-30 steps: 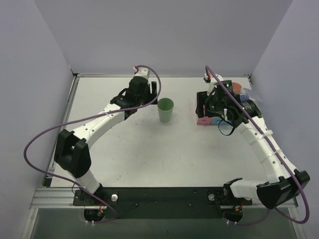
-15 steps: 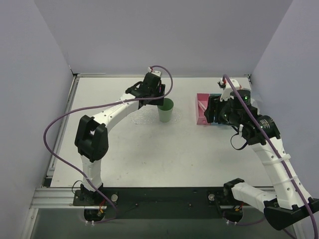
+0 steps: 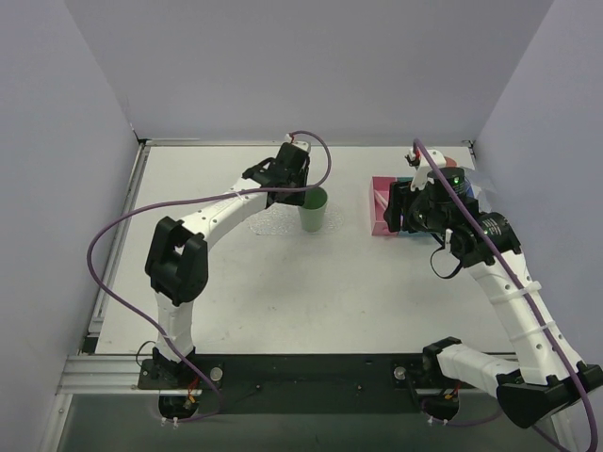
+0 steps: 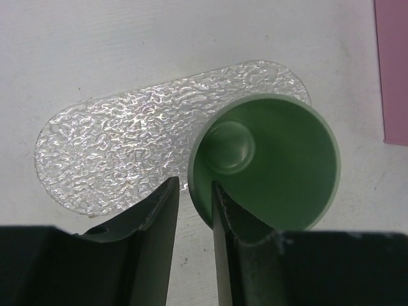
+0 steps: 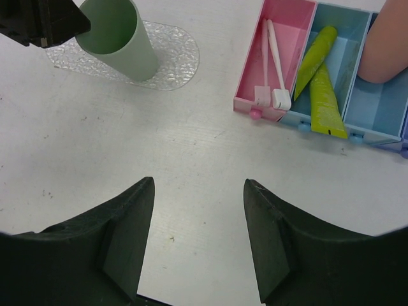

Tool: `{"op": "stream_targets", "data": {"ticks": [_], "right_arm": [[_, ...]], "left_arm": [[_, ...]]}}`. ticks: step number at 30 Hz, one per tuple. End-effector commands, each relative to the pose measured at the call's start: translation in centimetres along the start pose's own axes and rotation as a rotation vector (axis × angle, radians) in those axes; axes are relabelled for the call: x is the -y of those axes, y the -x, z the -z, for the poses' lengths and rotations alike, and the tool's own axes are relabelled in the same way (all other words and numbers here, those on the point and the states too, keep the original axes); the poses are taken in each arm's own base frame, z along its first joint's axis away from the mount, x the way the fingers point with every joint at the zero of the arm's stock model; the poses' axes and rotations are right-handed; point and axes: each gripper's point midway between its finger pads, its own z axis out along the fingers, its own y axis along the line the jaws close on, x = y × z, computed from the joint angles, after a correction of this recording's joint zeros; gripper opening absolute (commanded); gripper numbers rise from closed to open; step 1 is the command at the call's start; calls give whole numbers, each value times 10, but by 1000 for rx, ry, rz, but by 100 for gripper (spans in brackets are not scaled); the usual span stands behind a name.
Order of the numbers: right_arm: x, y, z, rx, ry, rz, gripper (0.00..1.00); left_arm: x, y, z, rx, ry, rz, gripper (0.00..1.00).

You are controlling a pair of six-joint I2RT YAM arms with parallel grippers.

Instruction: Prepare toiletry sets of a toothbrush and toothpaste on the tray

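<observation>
While the tray (image 4: 121, 146) lies flat with the green cup (image 4: 274, 159) on one end, the toothbrushes (image 5: 273, 60) lie in the pink bin (image 5: 293, 38). My left gripper (image 4: 194, 185) straddles the cup's rim, and I cannot tell if it pinches. My right gripper (image 5: 199, 223) hangs wide apart, holding nothing.

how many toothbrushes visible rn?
2. Both lie side by side in the pink bin: one toothbrush, second toothbrush. More may be hidden elsewhere.

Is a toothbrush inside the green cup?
No, the green cup is empty, and both toothbrushes lie in the pink bin.
</observation>
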Motion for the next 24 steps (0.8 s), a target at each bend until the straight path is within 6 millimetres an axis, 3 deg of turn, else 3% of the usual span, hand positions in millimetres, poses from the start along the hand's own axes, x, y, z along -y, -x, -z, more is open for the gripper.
{"op": "stream_targets", "data": {"ticks": [1,9,10,11,18,24], "right_arm": [[3,4,0,14,-15,-2,54],[9,-2,-2,3,-49,1,54],[10,-2,-2,4,-50,6,54],[10,-3,-3,1,-54,6,54],[19,-5,-3,2,-101,19,55],[19,-6,-4,-6,-99,22,55]], "left_arm": [[-1,14,2,30,14,-7,34],[-1,21,6,32,17,-21,13],[-3,21,8,33,24,-25,3],[-7,22,10,38,41,-34,0],[-42,23,23,31,131,-56,0],[-87,30,35,45,138,35,0]]}}
